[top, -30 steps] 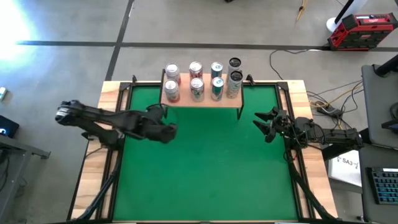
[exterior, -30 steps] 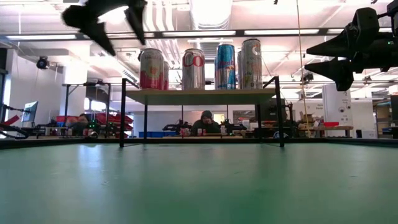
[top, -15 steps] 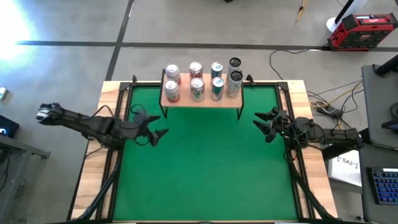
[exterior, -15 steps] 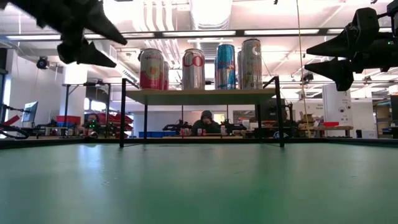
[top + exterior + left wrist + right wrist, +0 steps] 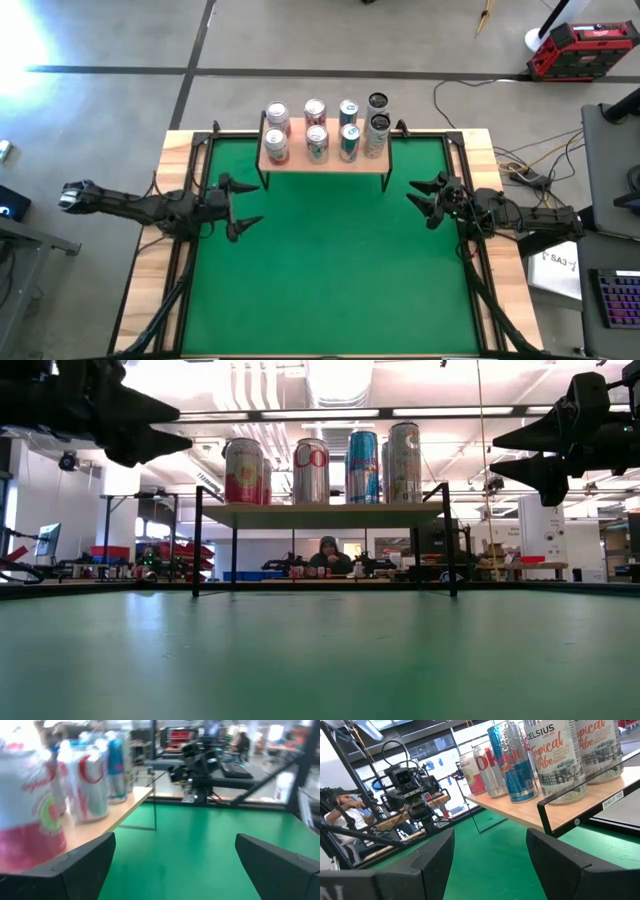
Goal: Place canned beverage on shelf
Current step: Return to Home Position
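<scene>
The shelf [image 5: 325, 159], a light wooden top on thin black legs, stands at the table's far edge and carries several upright cans [image 5: 316, 138]; they also show in the low view [image 5: 311, 471], the left wrist view [image 5: 85, 775] and the right wrist view [image 5: 555, 755]. My left gripper [image 5: 238, 205] is open and empty above the mat's left side, left of the shelf. My right gripper [image 5: 424, 201] is open and empty above the mat's right side, in front of the shelf's right end.
The green mat [image 5: 330, 270] is framed by a black rail and a wooden table edge [image 5: 160, 250]. Cables [image 5: 520, 165] and a keyboard [image 5: 620, 300] lie off the right side. People sit in the room beyond the table [image 5: 328, 552].
My left gripper has drawn back toward the table's left edge, away from the shelf, and stays open and empty. The cans and the shelf have not moved.
</scene>
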